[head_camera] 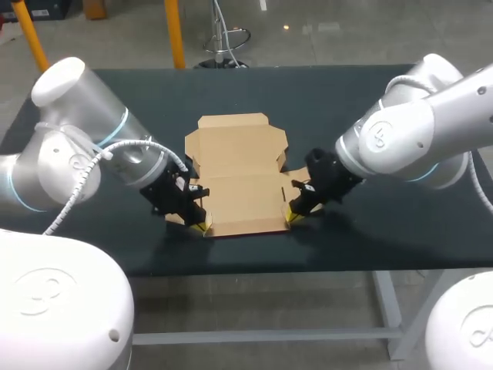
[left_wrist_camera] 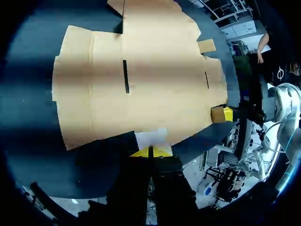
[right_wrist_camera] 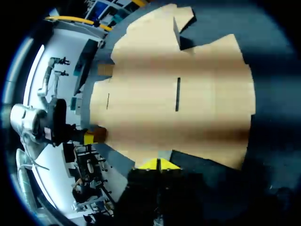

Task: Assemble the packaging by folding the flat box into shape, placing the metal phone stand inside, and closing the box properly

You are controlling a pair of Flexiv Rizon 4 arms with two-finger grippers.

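Flat box [head_camera: 239, 169] on table [head_camera: 323, 100] with left gripper [head_camera: 202, 225] and right gripper [head_camera: 293, 218] closed at its 2 near corners, hold on cardboard unclear; risk: uneven lift skewing the fold.

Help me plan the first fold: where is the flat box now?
In the head view the flat box lies unfolded mid-table, with the left pincer and the right pincer at its near corners.

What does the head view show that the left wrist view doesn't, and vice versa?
Head only: the left arm itself and the whole outline of the flat box, far flap included. Left wrist only: two dark slots in the cardboard. Both: the box lying flat on the table, left gripper at one near corner, right gripper at the other.
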